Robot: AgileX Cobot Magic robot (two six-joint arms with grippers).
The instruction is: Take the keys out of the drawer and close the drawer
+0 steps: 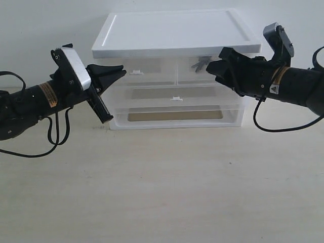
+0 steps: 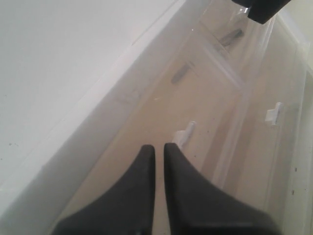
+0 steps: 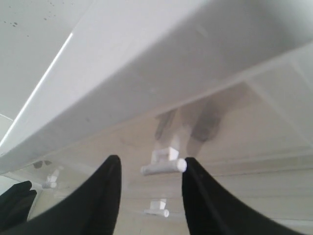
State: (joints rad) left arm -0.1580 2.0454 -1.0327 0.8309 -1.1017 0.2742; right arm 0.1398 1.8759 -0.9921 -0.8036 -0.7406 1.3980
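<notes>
The right tool [image 3: 151,161] stands part open, its two black fingers [image 3: 110,181] on either side of the small white tab handle [image 3: 164,166] of the drawer [image 1: 192,76]. One finger looks to be against the end of the tab, though I cannot tell whether it truly touches. It has hold of nothing.

The left tool [image 2: 156,147] has its fingers drawn almost together, with only a thin slit between them. It is empty and points at the tab [image 2: 185,133] of the left-hand small drawer [image 1: 147,75], just short of it.

The keys [image 1: 201,63] lie inside the right-hand small drawer, seen as grey shapes through its clear front, just behind the handle. That drawer sits flush in the unit [image 1: 174,35], which has a white lid and two wider drawers below the small pair.

The unit stands on a pale, cream table [image 1: 162,192], towards its far edge, with a plain white wall [image 1: 50,20] behind. The black arms reach in from both sides, each with a loose black cable hanging down to the table.
</notes>
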